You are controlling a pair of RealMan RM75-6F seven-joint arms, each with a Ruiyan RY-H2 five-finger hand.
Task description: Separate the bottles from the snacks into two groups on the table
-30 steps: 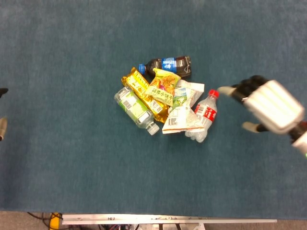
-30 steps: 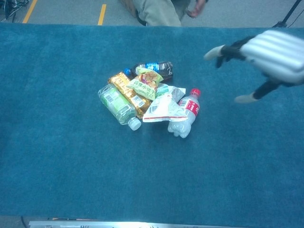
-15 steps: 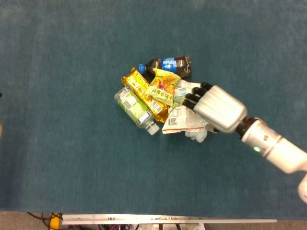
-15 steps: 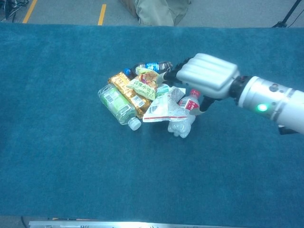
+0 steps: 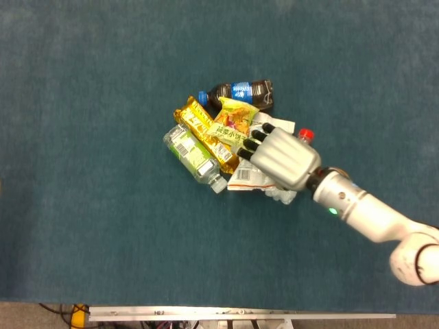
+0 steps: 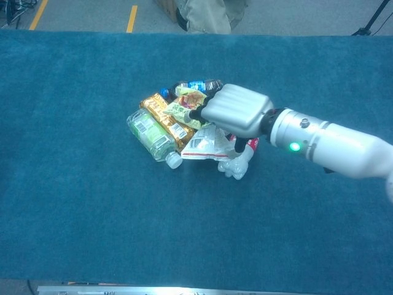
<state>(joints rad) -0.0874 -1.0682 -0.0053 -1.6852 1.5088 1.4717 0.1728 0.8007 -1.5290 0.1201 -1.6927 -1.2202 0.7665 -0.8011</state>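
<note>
Our right hand [image 5: 280,156] lies palm down over the heap in the head view, its dark fingertips reaching onto the yellow-green snack bag [image 5: 233,122] and covering most of the white snack pouch [image 5: 241,179]; we cannot tell whether the fingers grip anything. We see the red-capped clear bottle [image 5: 304,134] poking out behind the hand, the dark cola bottle [image 5: 240,91] at the far side, the gold snack bar [image 5: 204,134] and the green-labelled bottle [image 5: 191,155] to the left, all bunched on the blue table [image 5: 82,103]. In the chest view, we see our right hand [image 6: 234,110] above the white snack pouch [image 6: 202,145], with the green-labelled bottle [image 6: 149,135] beside the gold snack bar [image 6: 164,119].
</note>
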